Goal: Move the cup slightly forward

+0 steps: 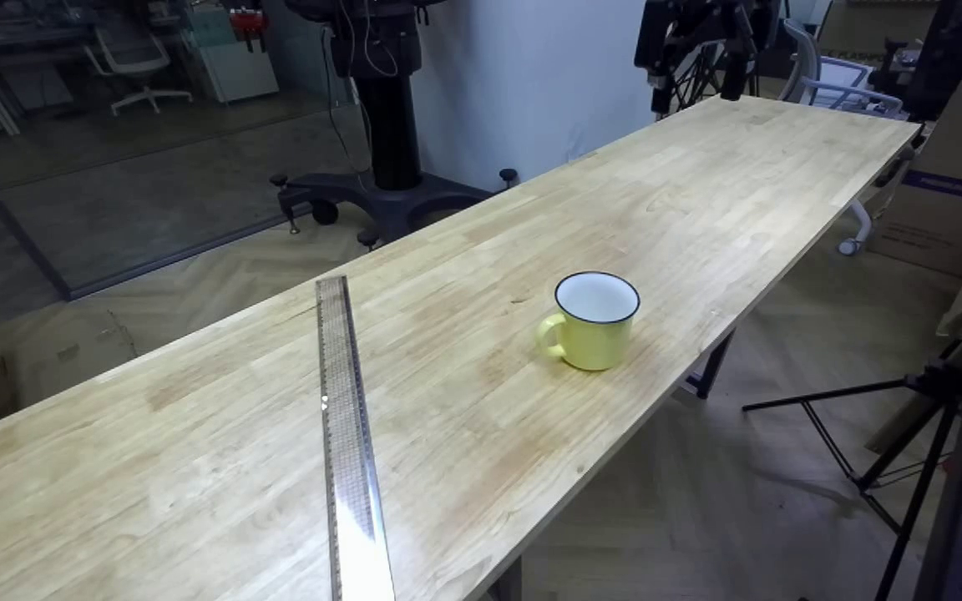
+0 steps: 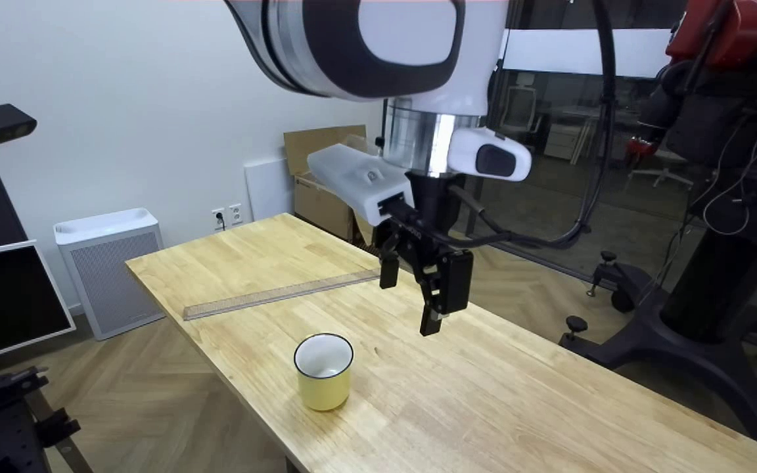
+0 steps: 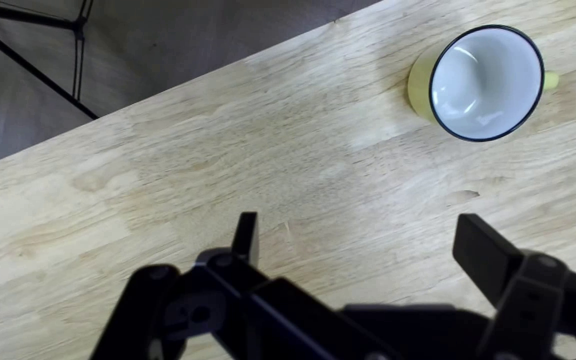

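Observation:
The yellow cup (image 1: pixel 596 334) stands upright on the wooden table, with its handle toward the ruler side in an exterior view. It also stands near the table's long edge in an exterior view (image 2: pixel 324 389), where its handle is hidden. In the wrist view the cup (image 3: pixel 488 82) is at the upper right, with its white inside and dark rim showing. My gripper (image 2: pixel 409 300) is open and empty, above the table and apart from the cup. Its spread fingers show at the bottom of the wrist view (image 3: pixel 358 227) and at the top of an exterior view (image 1: pixel 696 96).
A long clear ruler (image 1: pixel 347 417) lies across the table (image 1: pixel 481 401); it also shows in an exterior view (image 2: pixel 280 295). The table's long edge runs close beside the cup. A black wheeled stand (image 1: pixel 393 142) is behind the table. A tripod (image 1: pixel 924 434) stands on the floor.

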Robot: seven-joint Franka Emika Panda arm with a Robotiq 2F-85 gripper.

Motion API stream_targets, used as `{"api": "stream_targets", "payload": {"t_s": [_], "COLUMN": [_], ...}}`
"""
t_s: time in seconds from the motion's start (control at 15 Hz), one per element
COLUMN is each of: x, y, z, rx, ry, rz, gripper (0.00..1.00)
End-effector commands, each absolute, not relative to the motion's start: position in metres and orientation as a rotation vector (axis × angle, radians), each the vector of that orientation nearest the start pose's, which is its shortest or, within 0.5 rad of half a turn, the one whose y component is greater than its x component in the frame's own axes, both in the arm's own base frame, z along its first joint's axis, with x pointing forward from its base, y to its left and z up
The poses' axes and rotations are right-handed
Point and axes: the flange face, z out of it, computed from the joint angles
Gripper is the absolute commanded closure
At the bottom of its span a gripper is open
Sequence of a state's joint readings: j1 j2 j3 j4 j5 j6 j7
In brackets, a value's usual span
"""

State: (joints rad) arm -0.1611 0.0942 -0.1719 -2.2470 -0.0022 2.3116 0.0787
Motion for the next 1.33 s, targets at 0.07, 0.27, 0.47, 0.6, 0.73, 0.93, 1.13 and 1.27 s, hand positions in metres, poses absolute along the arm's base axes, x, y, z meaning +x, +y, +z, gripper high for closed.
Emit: {"api": "stream_targets", "payload": {"t_s": [0.07, 0.27, 0.47, 0.6, 0.73, 0.93, 1.13, 1.27], "x": [0.524, 0.527, 0.522, 0.522, 0.523, 0.528, 0.534, 0.531], "y": [-0.146, -0.127, -0.128, -0.128, -0.124, -0.104, -0.078, -0.06], "z": [0.289, 0.267, 0.262, 0.261, 0.259, 0.245, 0.23, 0.218], "rx": [-3.083, -3.068, -3.078, -3.079, -3.096, -3.151, -3.196, -3.223], "ry": [0.678, 0.643, 0.603, 0.603, 0.601, 0.611, 0.562, 0.484], "rz": [0.094, 0.105, 0.115, 0.111, 0.098, 0.08, 0.068, 0.047], "gripper": [0.0, 0.0, 0.0, 0.0, 0.0, 0.0, 0.0, 0.0]}}
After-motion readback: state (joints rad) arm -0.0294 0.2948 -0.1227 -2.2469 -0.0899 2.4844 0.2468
